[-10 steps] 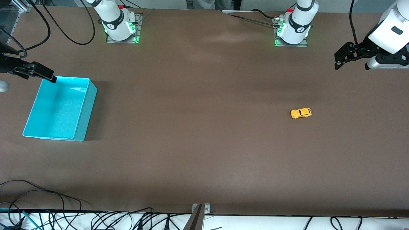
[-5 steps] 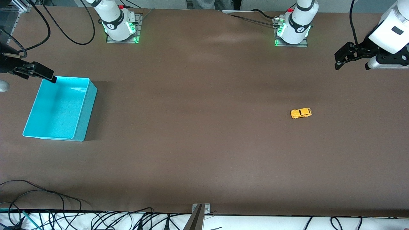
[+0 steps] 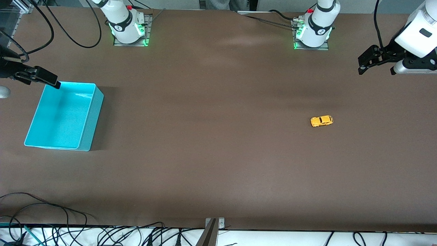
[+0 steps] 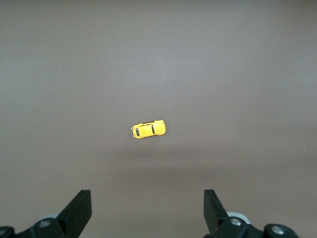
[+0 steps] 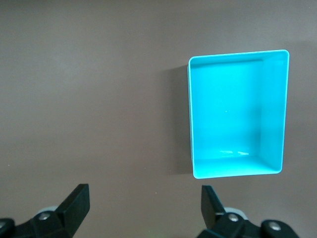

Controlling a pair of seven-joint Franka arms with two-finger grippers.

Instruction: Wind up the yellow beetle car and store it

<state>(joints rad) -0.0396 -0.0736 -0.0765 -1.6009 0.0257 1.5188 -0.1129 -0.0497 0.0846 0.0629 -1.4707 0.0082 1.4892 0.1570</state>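
Note:
The yellow beetle car (image 3: 321, 121) stands on its wheels on the brown table (image 3: 211, 136), toward the left arm's end; it also shows in the left wrist view (image 4: 148, 129). My left gripper (image 3: 364, 63) hangs high over the table at that end, open and empty (image 4: 147, 210). The empty turquoise bin (image 3: 65, 115) sits toward the right arm's end and shows in the right wrist view (image 5: 237, 114). My right gripper (image 3: 51, 81) hovers over the bin's corner nearest the robots' bases, open and empty (image 5: 144, 208).
The two arm bases (image 3: 128, 29) (image 3: 312, 30) stand along the table's edge farthest from the front camera. Loose cables (image 3: 51, 232) lie along the edge nearest the front camera, with a small metal bracket (image 3: 214, 223) at its middle.

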